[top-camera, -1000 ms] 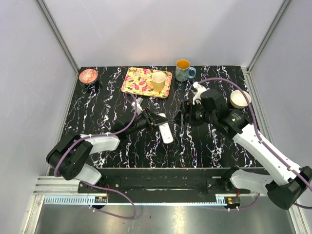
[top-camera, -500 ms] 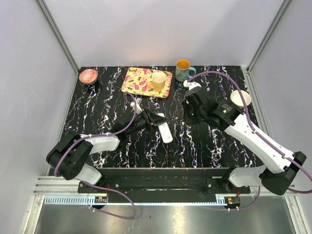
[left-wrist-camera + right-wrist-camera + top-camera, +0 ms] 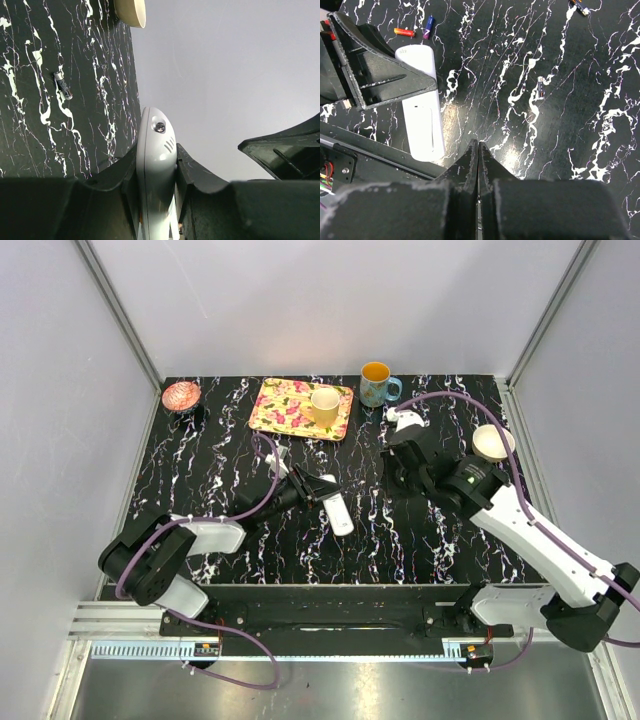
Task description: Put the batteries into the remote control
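Black table (image 3: 440, 540) edges (remote control (image 3: 341, 516) inboard)

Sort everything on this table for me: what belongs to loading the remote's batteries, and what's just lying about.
For the job:
remote control, clamped in the left hand
red-orange battery
purple battery
dark battery

Lying about:
floral tray, with the yellow cup on it
blue mug
pink dish
cream bowl
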Robot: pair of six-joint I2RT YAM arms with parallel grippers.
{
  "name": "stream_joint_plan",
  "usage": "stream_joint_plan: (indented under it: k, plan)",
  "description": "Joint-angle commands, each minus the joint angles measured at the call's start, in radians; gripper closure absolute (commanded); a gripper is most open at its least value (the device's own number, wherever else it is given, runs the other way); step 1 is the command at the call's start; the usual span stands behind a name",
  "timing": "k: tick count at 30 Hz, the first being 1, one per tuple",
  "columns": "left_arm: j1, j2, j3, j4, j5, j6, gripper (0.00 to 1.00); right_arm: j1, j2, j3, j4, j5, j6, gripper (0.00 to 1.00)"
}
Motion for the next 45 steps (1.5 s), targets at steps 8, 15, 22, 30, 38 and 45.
stream_joint_plan:
  k: [8,15,22,30,38,45]
  plan:
    - [0.001,0.006,0.001,0.109,-0.014,-0.013,1.00,0.022,0.111,0.078,-0.112,0.002,0.014,0.69]
    - [-0.003,0.015,0.028,0.088,-0.013,-0.008,1.00,0.107,0.182,0.178,-0.129,-0.033,0.017,0.16]
    - [-0.005,0.013,0.031,0.092,-0.013,-0.010,1.00,0.190,0.275,0.247,-0.158,-0.049,0.031,0.30]
    - [-0.006,0.009,0.026,0.097,-0.017,-0.008,1.00,0.251,0.343,0.294,-0.195,0.019,0.066,0.47]
    - [-0.008,0.007,0.020,0.098,-0.017,-0.010,1.00,0.256,0.346,0.279,-0.201,0.025,0.086,0.54]
    - [-0.011,0.004,0.024,0.106,-0.020,-0.014,1.00,0.257,0.358,0.241,-0.177,0.016,0.089,0.46]
